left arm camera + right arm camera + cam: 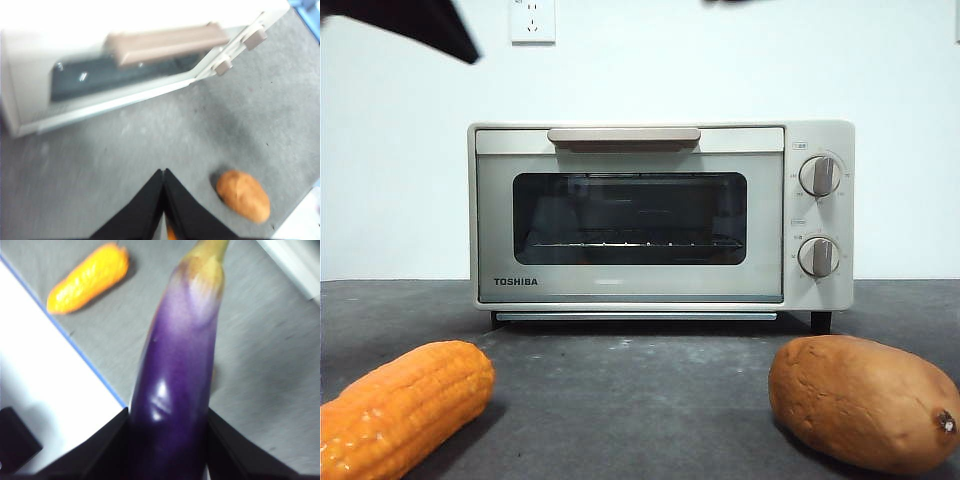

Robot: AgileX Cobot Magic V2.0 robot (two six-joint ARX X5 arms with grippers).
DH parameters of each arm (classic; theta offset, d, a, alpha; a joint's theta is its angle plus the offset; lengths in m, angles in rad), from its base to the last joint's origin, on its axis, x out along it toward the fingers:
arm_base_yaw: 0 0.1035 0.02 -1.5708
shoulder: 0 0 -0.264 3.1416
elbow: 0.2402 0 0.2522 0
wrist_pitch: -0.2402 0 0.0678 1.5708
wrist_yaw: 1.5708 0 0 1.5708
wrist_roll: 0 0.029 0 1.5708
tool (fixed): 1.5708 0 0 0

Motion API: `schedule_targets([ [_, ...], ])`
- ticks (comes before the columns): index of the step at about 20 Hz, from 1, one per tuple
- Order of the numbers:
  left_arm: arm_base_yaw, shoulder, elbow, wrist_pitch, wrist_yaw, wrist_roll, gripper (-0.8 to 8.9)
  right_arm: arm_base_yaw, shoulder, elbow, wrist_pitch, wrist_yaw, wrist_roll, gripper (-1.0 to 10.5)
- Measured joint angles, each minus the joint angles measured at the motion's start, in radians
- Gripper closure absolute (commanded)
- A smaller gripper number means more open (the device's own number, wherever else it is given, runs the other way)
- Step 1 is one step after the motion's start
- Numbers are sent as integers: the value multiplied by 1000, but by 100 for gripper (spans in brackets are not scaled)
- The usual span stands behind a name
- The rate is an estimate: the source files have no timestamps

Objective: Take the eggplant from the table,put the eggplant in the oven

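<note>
In the right wrist view the eggplant, glossy purple with a pale greenish stem end, is held above the table, and my right gripper is shut on its thick end. It does not show in the front view. The cream TOSHIBA oven stands at the back with its door closed. My left gripper is shut and empty, hovering over the table in front of the oven.
An orange corn cob lies front left and a brown sweet potato front right on the table. A black arm tip shows at the top left corner. The table's blue-lined edge borders a white floor.
</note>
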Motion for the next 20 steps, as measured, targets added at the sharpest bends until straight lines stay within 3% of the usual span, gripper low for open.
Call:
schedule_targets([
  [10,-131,426,383,3,-159,87,808,1,-228,0,-50,180,-3,819],
  [15,-153,511,410,49,-252,130,808,1,-303,0,-50,241,23,820],
  [20,-189,520,433,-24,-259,156,808,2,-345,0,-50,267,34,820],
])
